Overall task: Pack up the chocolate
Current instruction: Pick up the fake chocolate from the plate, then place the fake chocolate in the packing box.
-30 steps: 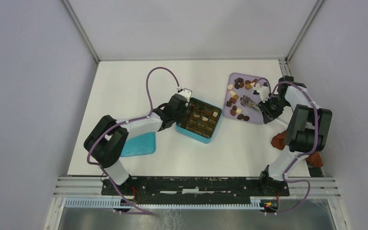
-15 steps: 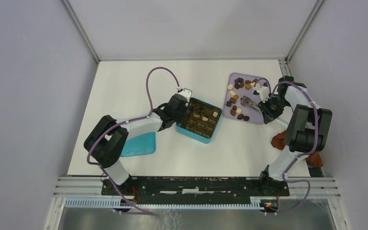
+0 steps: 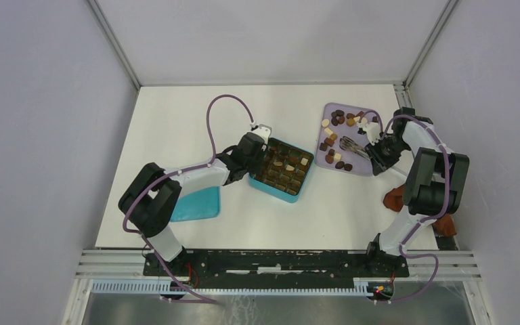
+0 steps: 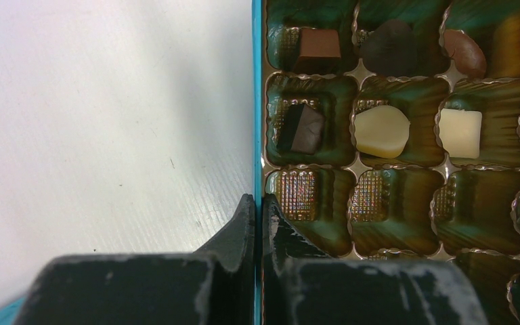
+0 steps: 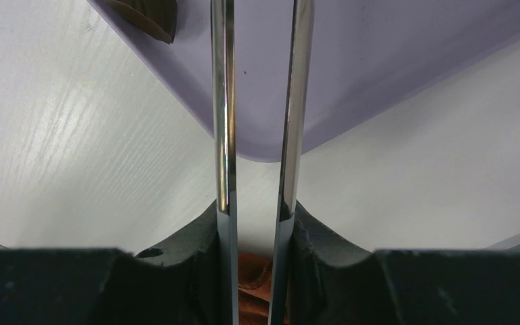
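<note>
- While many small dark brown, mid brown and cream-white pieces of chocolate (image 3: 339, 116) lie loose on the flat lilac plastic tray (image 3: 364, 164), the overhead view puts the packing at part done. The open square teal box (image 3: 282, 170) holds several pieces, and many of its cells look unfilled. The left gripper (image 3: 254, 166) sits at the box's left wall. The right gripper (image 3: 378, 150) is at the tray's right edge, with slender metal tongs (image 3: 355, 147) reaching over the tray. A flat teal lid (image 3: 196, 204) lies well apart, and a reddish-brown cloth (image 3: 393, 198) sits behind the right arm.
- The left wrist view adds what the overhead view cannot resolve. The pincer is clenched on the box's thin wall, one finger outside and one inside. Seven pieces each sit in their own moulded cell, and the row nearest the fingers is bare.
- The right wrist view shows that pincer grasping the tongs, one blade against each finger. The blades stand apart with nothing between them here. Their tips are out of frame, so I cannot tell whether they carry a piece.
</note>
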Robot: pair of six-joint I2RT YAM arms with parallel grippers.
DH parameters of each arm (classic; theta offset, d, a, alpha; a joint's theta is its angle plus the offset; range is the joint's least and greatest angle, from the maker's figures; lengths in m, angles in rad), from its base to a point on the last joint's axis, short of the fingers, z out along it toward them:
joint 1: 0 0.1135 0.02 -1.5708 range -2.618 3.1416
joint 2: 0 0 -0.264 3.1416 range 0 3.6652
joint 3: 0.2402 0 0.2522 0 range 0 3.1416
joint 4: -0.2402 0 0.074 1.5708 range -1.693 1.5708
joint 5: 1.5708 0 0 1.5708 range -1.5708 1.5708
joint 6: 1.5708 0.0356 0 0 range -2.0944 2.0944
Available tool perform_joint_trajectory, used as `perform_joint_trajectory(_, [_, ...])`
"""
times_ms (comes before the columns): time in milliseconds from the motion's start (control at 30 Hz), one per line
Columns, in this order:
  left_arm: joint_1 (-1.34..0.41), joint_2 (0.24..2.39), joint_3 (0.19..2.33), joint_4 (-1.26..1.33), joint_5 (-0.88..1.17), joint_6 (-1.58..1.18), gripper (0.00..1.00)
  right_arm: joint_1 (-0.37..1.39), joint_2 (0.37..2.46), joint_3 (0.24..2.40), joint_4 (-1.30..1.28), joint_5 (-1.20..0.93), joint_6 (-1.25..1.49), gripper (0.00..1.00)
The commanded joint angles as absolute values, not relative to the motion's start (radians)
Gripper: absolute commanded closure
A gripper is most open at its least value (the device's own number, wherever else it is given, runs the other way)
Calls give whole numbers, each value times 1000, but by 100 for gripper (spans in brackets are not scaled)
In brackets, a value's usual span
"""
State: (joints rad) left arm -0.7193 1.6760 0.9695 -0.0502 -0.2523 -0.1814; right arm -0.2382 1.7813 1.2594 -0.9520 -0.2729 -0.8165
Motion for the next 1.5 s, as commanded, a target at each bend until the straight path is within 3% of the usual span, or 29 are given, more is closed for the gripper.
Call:
perform_joint_trajectory(0, [-715,1680,1011,6,-252,-212,98,-243,1735,1302,-962,-296,-822,100])
perform_joint_trajectory(500, [-714,1685,1012,6,-253,-212,98,-237,1675,1351,-1036,-396,-851,100])
perform_joint_trajectory(867, [-716,1702,1027,6,-251,-214,98,-47,1430,1230,-1150,-526,-911,100])
perform_joint_trajectory(1033, [-715,1693,1027,6,-257,-216,98,63,1365,1161,-1156,-514,-906,100])
perform_joint_trajectory(1467, [-715,1644,996,42,-265,-218,98,140,1354,1073,-1048,-392,-805,100])
